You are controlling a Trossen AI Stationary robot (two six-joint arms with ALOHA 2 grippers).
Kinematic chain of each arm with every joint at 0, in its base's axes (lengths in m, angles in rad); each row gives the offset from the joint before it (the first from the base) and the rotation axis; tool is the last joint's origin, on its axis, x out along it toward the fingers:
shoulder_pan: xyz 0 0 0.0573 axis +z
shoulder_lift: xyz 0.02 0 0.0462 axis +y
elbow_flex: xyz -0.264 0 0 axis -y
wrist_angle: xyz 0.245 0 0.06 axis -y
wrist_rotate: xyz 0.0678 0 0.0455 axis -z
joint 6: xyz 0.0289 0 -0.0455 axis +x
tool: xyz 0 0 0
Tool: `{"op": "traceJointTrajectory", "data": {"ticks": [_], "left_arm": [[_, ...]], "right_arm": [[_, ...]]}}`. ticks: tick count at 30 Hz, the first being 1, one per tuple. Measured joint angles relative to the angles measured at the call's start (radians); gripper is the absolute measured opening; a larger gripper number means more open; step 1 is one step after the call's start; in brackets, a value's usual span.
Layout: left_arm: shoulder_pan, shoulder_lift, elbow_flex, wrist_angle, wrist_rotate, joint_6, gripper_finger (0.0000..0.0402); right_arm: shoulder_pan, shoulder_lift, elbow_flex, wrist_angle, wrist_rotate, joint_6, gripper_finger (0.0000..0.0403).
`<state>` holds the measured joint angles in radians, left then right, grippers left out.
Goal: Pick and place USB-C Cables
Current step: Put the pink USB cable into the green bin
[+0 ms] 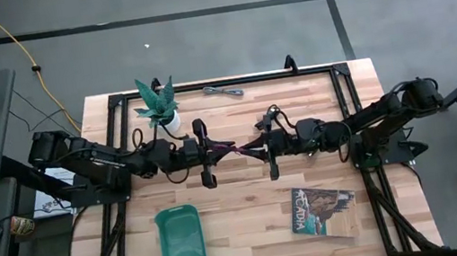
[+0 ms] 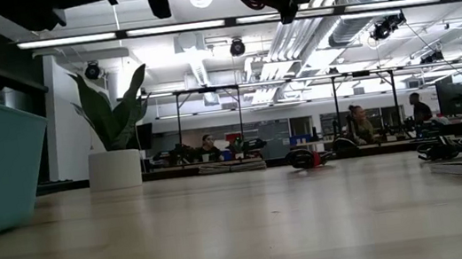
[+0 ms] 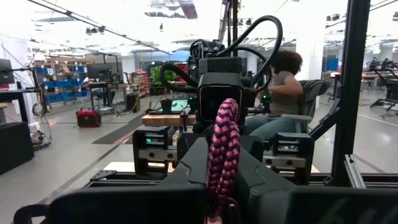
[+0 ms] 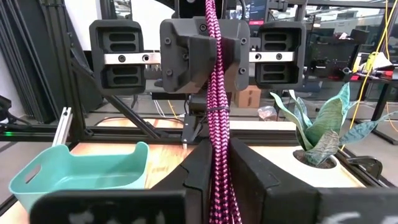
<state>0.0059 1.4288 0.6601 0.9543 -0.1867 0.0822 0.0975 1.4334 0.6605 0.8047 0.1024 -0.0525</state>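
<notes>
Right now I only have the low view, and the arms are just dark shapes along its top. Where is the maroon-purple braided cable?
Observer: The maroon-purple braided cable stretches between the left gripper and the right gripper, over the middle of the wooden table.
Operator: Does the left one have it?
Observer: Yes, the left wrist view shows its fingers shut on the cable.
Operator: Anything in the teal plastic tray?
Observer: From above, the teal plastic tray shows no cable inside.

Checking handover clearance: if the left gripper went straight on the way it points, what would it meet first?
Most likely the right gripper, directly opposite; the left one is shut on the maroon-purple cable stretched between them above the table.
</notes>
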Motion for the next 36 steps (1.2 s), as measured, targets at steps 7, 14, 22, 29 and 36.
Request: {"op": "traceJointTrajectory", "data": {"ticks": [7, 14, 22, 29, 36], "left_arm": [[0.0, 0.0, 0.0, -0.003, 0.0, 0.0, 0.0001], [0.0, 0.0, 0.0, -0.035, -0.003, 0.0, 0.0], [0.0, -0.005, -0.001, -0.042, -0.004, 0.0, 0.0], [0.0, -0.021, -0.001, -0.079, -0.005, 0.0, 0.0], [0.0, -0.135, -0.001, -0.252, -0.036, 0.0, 0.0]], "right_arm": [[0.0, 0.0, 0.0, -0.01, 0.0, 0.018, 0.0056], [0.0, -0.012, 0.0, -0.039, 0.021, 0.026, 0.0134], [0.0, -0.126, 0.0, -0.215, 0.034, 0.048, 0.0234], [0.0, -0.254, 0.0, -0.461, 0.049, 0.045, 0.0245], [0.002, -0.458, -0.011, -0.769, 0.076, 0.065, 0.0245]]}}
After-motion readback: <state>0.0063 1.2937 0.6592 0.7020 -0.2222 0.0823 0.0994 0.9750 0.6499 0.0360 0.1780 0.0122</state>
